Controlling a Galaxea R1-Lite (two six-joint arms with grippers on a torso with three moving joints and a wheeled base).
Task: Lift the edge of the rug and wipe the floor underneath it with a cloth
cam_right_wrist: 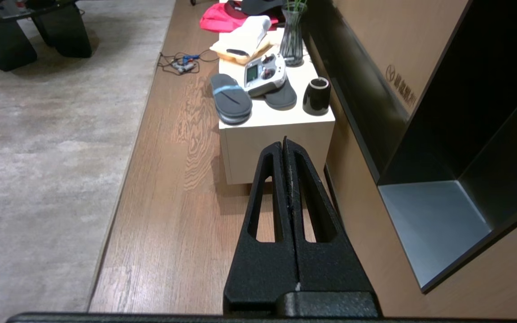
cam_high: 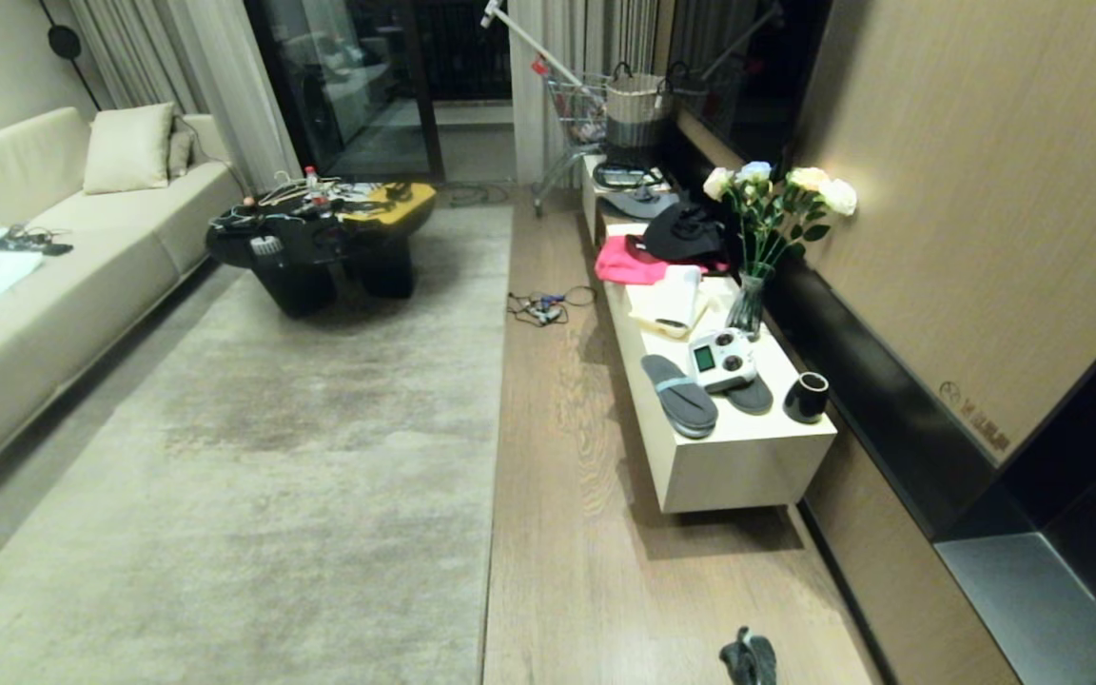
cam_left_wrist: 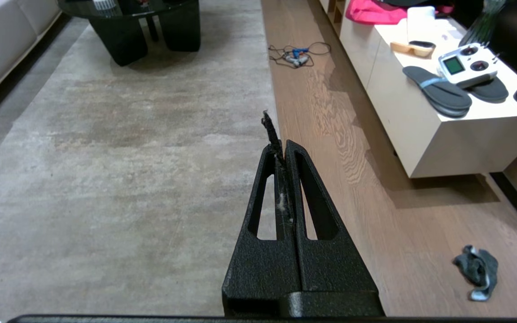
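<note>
The rug edge (cam_high: 494, 447) runs straight away from me, where the pale mottled rug meets the wood-grain floor (cam_high: 572, 552). A small dark grey-green cloth (cam_high: 749, 659) lies crumpled on the floor close in front, right of the rug. In the left wrist view the cloth (cam_left_wrist: 477, 269) lies off to one side of my left gripper (cam_left_wrist: 281, 147), which is shut and hangs above the rug edge (cam_left_wrist: 271, 89). A frayed dark strip sticks out from its tip. My right gripper (cam_right_wrist: 284, 142) is shut with nothing in it, above the floor (cam_right_wrist: 173, 215) near the cabinet. Neither gripper shows in the head view.
A low white cabinet (cam_high: 748, 466) along the right wall carries grey slippers (cam_high: 679, 395), a remote controller (cam_high: 721, 360), a black cup (cam_high: 806, 397) and a vase of flowers (cam_high: 765, 238). Cables (cam_high: 541, 307) lie on the floor. A black coffee table (cam_high: 320, 247) stands on the rug, a sofa (cam_high: 53, 285) at the left.
</note>
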